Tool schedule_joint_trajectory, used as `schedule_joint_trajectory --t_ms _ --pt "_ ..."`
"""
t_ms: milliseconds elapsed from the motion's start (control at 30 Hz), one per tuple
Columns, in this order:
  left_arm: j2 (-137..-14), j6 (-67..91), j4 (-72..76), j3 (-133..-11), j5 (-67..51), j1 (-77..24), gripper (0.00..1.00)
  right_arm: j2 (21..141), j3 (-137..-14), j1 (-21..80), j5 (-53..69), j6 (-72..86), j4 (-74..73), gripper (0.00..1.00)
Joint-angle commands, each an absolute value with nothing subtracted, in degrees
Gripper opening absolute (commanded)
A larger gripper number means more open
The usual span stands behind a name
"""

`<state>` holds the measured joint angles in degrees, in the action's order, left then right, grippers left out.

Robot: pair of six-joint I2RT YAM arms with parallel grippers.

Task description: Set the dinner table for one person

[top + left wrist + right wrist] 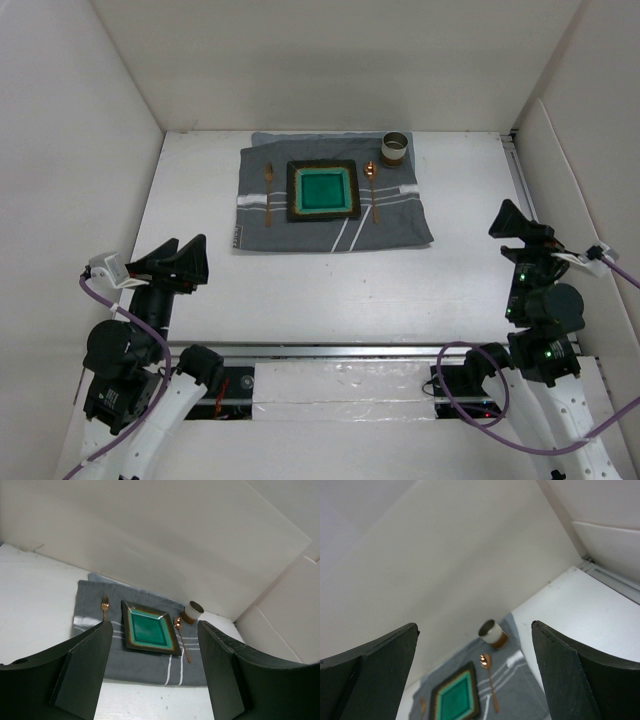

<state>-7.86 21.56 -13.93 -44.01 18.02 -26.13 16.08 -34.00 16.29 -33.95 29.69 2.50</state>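
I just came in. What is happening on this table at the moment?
Nothing is being handled right now. The left end effector and the right end effector are both open and empty, over the near side of the table. At the far side lies a grey mat with a green plate, a fork on its left, a spoon on its right and a cup at the mat's far right corner. The setting looks finished.

Robot lab cell: white wall panels [340, 60] around a white tabletop [330, 285]; two cabled arms [120, 350] at its edge
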Motion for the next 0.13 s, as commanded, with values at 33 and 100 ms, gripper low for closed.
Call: schedule_joint_trajectory --t_ms 33,100 --pt "-11.2 22.5 -12.6 -43.4 17.4 -25.9 0.65 22.6 -36.0 15.4 -34.0 32.6 -3.2 1.00" --pt "-12.4 22.8 -13.3 -44.3 17.8 -25.9 0.67 24.2 -35.9 14.9 -30.9 32.6 -0.5 1.00"
